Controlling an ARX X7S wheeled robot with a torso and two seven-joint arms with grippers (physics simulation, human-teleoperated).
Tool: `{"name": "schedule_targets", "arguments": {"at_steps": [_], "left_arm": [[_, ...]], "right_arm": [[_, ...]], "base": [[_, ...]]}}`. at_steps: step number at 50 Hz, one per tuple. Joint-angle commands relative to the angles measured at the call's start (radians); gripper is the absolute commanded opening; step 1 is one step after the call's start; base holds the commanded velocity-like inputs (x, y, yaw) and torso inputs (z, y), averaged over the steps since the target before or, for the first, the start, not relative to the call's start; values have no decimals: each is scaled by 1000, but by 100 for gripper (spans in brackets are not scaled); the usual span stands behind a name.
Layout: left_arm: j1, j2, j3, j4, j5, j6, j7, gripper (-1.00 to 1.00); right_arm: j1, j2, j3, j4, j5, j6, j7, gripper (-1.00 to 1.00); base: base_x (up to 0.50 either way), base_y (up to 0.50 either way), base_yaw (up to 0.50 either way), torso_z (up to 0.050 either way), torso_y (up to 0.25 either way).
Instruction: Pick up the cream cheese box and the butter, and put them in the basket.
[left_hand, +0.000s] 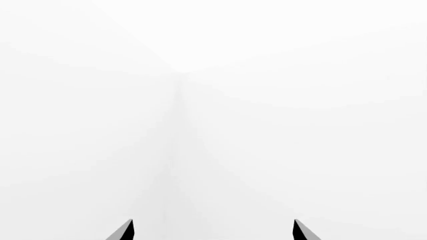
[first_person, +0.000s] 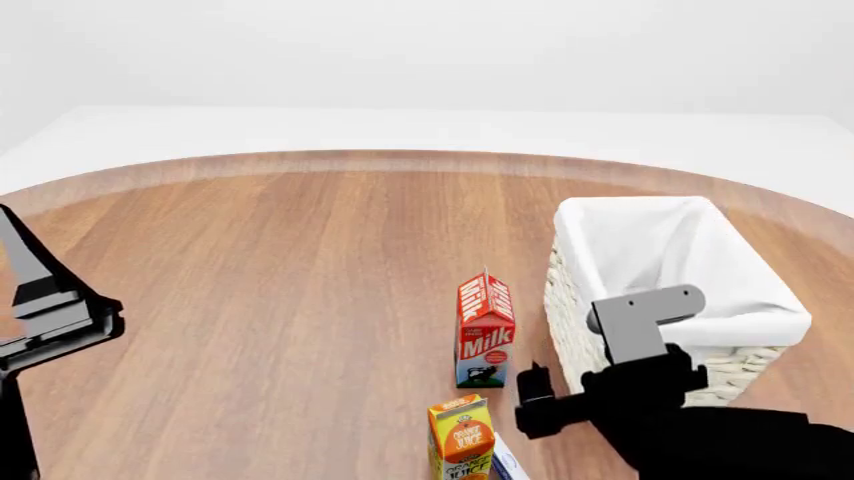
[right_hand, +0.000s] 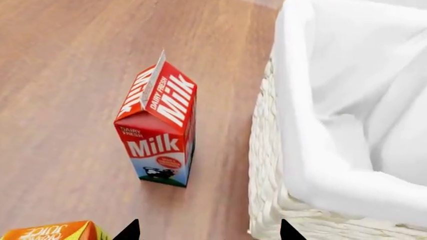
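While both grippers gape empty, the right gripper (right_hand: 208, 231) hovers beside the basket (right_hand: 267, 165).

basket (first_person: 694, 270): cream-white woven wicker, white cloth liner
milk carton (first_person: 485, 330): red, white lettering, blue-and-green base with a cow
juice carton (first_person: 462, 436): orange, yellow-green edge
table (first_person: 267, 290): brown wood grain

milk carton (right_hand: 159, 127) upright just beside basket (right_hand: 267, 165), narrow gap between, bare table (first_person: 267, 270) leftward
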Motion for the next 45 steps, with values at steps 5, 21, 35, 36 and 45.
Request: {"name": "schedule_targets", "arguments": {"at_steps": [5, 21, 35, 36, 45], "left_arm": [[6, 16, -25, 7, 2, 9, 23, 100], [9, 12, -20, 3, 2, 16, 18, 100], [10, 9, -14, 0, 1, 17, 15, 100], [10, 8, -13, 0, 2, 16, 14, 100], [11, 6, -10, 2, 1, 14, 11, 100]], "right_arm": [[-42, -9, 18, 10, -43, -32, -50, 100], [-125, 13, 8, -5, -72, -70, -68, 100], [-185, 24, -3, -1, -98, -97, -82, 100], [-187, 24, -3, 0, -100, -99, -84, 100], [-212, 24, -12, 8, -117, -111, -95, 100]], "base": [[0, 0, 0, 0, 0], [0, 0, 0, 0, 0], [0, 0, 0, 0, 0], [0, 0, 0, 0, 0], [0, 0, 0, 0, 0]]}}
